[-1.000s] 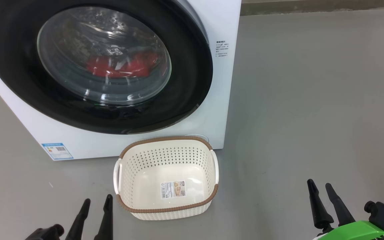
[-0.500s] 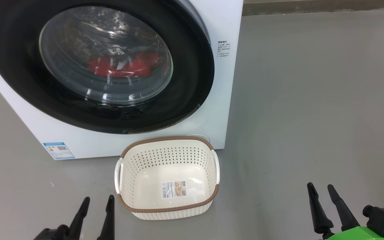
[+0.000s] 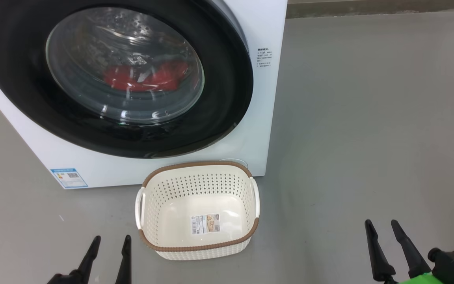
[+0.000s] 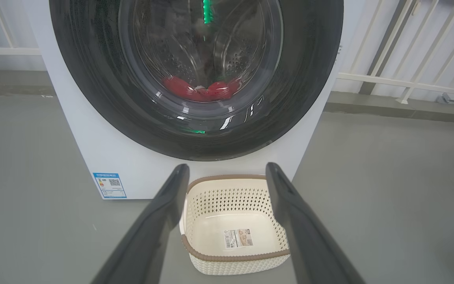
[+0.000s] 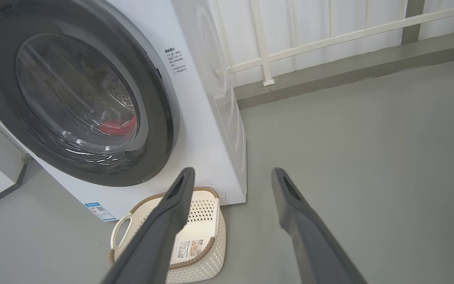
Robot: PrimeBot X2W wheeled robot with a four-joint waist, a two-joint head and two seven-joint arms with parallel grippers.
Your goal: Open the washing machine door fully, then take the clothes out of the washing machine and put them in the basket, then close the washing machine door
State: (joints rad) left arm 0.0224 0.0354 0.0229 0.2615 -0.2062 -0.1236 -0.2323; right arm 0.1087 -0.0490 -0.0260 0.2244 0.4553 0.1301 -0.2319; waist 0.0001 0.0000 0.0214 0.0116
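Note:
The white washing machine (image 3: 262,118) stands on the floor with its round black-rimmed door (image 3: 227,90) shut. Red clothes (image 3: 144,81) show through the glass at the drum's bottom, also seen as clothes (image 4: 201,90) in the left wrist view. The cream basket (image 3: 250,232) with a brown rim sits empty on the floor just before the machine. My left gripper (image 3: 110,240) is open at the lower left, short of the basket. My right gripper (image 3: 380,225) is open at the lower right, well right of the basket. Neither holds anything.
Grey floor (image 3: 369,118) spreads wide to the right of the machine. A white railing (image 5: 309,41) and a low kerb (image 5: 349,71) run behind it. A blue label (image 3: 68,177) sits on the machine's lower left front.
Both grippers have barely moved in the head view, still open. The camera shifted slightly at first. Machine, door and basket stay as they were.

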